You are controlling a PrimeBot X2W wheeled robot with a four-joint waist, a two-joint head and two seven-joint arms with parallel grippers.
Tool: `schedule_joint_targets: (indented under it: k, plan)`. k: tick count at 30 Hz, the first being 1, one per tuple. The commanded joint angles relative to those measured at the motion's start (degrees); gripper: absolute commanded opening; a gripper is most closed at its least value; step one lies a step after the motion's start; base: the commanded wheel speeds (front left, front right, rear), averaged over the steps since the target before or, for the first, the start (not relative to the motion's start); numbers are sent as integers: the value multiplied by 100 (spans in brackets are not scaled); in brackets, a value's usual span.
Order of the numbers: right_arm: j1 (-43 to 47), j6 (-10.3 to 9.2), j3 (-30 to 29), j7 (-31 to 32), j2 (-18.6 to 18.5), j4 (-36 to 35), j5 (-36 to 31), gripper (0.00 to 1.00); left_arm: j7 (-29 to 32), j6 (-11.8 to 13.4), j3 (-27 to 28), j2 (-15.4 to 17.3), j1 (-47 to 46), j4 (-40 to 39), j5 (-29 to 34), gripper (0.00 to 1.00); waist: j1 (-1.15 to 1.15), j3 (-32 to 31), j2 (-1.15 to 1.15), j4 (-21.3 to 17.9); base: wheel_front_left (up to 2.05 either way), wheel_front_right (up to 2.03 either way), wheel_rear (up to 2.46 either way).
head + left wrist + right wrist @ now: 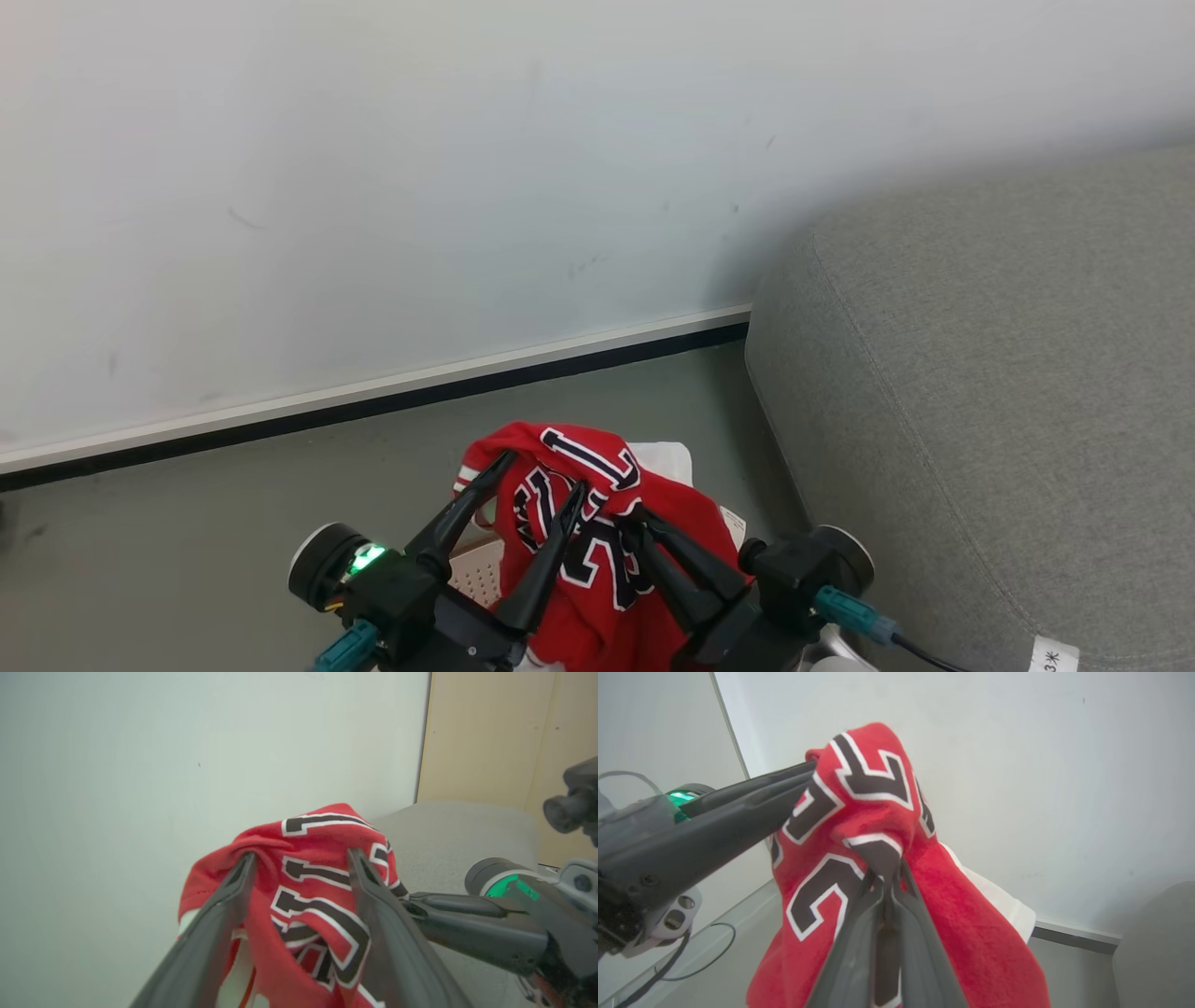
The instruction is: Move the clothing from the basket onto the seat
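1. Clothing (588, 625): a red jersey with black, white-edged numerals hangs bunched up close in front of the robot. It is lifted above the basket and caught between the two grippers, and it is not on the seat yet.
2. The right gripper (635, 515) has its jaws pinched tight on a fold near the top of the bunch. By my reading, it carries the weight.
3. The left gripper (544, 472) stands with its jaws wide apart. The cloth drapes against the fingers and one tip pokes into a fold, but nothing is clamped there.
4. A patch of the basket (476, 574), its perforated cream wall, shows under the left gripper. I cannot tell what else lies inside it. A white piece peeks out behind the red cloth, and I cannot say what it is.
5. Past the grey floor (233, 523), the seat (980, 373) rises on the robot's right, just beside the basket. The pale wall (467, 187) stands behind everything.
6. I judge the lift is made and the carry is next.
   - The left fingers must slip out of the fold without snagging.
   - The right arm then needs to swing rightward with the hem clear of the rim.
   - It should let go well in from the rounded corner.
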Motion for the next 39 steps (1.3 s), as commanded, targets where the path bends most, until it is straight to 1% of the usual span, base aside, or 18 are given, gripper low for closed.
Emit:
schedule_joint_targets:
  k: [1,11,20,30,39]
  plan:
    - [25,20,-69,-5,-28,-18,-45,0,-8,-3,-22,60,93,39,-39,100,0,2,0,-8,0,0,0]
    - [108,20,-450,-5,-81,-117,-151,0,100,-33,-225,197,54,121,-164,100,0,107,0,-285,0,0,0]
    - [204,19,-1175,-5,-16,-361,-225,0,139,-35,-391,337,-63,93,-238,100,0,368,0,-894,0,0,0]
    - [276,14,-1686,-5,93,-789,-456,0,215,-40,-509,497,-206,109,-315,100,0,727,0,-1595,0,0,0]
    - [422,14,-2081,-5,256,-1111,-646,0,228,-19,-632,623,-297,129,-344,100,0,994,0,-1996,0,0,0]
